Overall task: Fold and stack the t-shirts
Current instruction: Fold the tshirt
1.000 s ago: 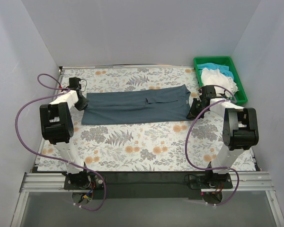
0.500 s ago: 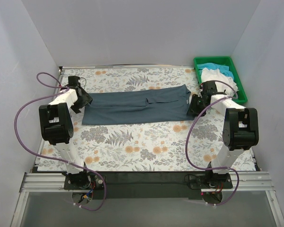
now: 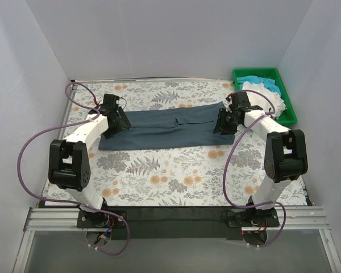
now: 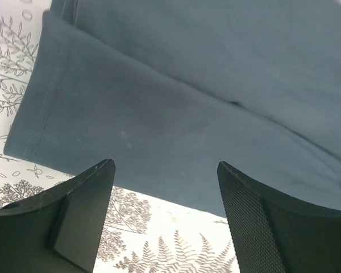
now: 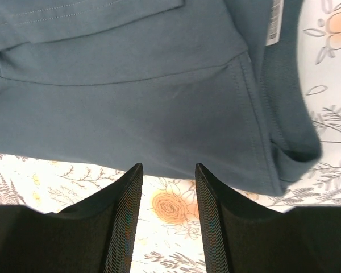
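A dark slate t-shirt (image 3: 170, 126) lies folded into a long band across the floral tablecloth. My left gripper (image 3: 120, 124) hovers over its left end, open, with nothing between the fingers. In the left wrist view the gripper (image 4: 165, 166) straddles the near edge of the shirt (image 4: 187, 102). My right gripper (image 3: 223, 122) hangs over the collar end, also open and empty. In the right wrist view it (image 5: 168, 168) sits just short of the cloth's (image 5: 131, 102) near edge. A white t-shirt (image 3: 264, 94) and a turquoise t-shirt (image 3: 253, 79) lie bunched in the tray.
A green plastic tray (image 3: 290, 111) stands at the back right corner. Purple cables loop from both arms beside the table's sides. White walls close in the left, back and right. A white neck label (image 5: 274, 23) shows at the collar.
Both arms have swung inward from the shirt's ends to above them. The left jaws went from shut to open, and the right jaws widened. The shirt has stayed flat.
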You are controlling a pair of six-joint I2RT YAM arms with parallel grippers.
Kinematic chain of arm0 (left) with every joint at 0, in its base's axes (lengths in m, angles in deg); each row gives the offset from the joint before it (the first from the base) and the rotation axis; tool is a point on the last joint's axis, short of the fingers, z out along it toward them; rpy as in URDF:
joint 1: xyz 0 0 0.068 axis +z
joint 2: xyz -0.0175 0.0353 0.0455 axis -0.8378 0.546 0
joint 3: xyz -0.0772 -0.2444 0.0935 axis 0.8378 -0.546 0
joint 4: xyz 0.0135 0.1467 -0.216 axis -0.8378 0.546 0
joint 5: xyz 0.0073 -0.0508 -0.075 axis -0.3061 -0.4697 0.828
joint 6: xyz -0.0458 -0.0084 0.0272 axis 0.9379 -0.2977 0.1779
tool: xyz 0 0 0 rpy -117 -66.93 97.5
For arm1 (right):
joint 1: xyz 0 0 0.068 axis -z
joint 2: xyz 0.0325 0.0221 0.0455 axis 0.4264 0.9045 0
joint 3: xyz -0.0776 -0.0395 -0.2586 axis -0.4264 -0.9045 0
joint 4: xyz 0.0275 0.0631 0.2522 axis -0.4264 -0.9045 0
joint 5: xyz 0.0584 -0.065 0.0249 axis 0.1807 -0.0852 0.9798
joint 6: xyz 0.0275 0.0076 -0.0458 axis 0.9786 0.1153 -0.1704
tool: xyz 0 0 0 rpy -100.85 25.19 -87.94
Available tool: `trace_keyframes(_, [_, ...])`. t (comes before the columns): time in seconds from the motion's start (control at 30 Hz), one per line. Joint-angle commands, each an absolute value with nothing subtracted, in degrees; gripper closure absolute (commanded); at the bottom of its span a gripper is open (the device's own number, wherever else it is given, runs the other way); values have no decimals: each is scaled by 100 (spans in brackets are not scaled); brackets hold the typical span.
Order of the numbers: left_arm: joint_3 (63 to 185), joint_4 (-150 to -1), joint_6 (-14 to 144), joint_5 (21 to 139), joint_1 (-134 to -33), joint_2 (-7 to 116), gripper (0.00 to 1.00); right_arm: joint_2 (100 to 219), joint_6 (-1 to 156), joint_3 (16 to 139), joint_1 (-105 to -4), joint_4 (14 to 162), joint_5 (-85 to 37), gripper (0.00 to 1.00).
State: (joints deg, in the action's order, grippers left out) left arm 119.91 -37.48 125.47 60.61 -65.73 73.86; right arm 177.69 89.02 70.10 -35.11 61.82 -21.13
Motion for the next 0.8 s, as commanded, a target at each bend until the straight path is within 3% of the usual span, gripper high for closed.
trace_keyframes(0.0, [11881, -3833, 12547, 5955, -6473, 7688, 34, 17950, 9165, 7089, -3517, 6397, -1975, 59])
trace_keyframes(0.23, [11794, -3929, 12881, 6279, -6245, 8357, 34, 18511, 9131, 6957, -3508, 6661, -2309, 59])
trace_keyframes(0.47, [10801, -3983, 13013, 6850, -5788, 7964, 32, 19425, 8631, 7711, -3298, 6600, -2722, 58])
trace_keyframes(0.63, [10028, -3666, 13284, 7825, -5901, 7077, 30, 20688, 8068, 9968, -3122, 6118, -2933, 57])
trace_keyframes(0.77, [9325, -3306, 14240, 8230, -6656, 6206, 29, 21360, 7760, 11499, -3130, 5817, -2776, 55])
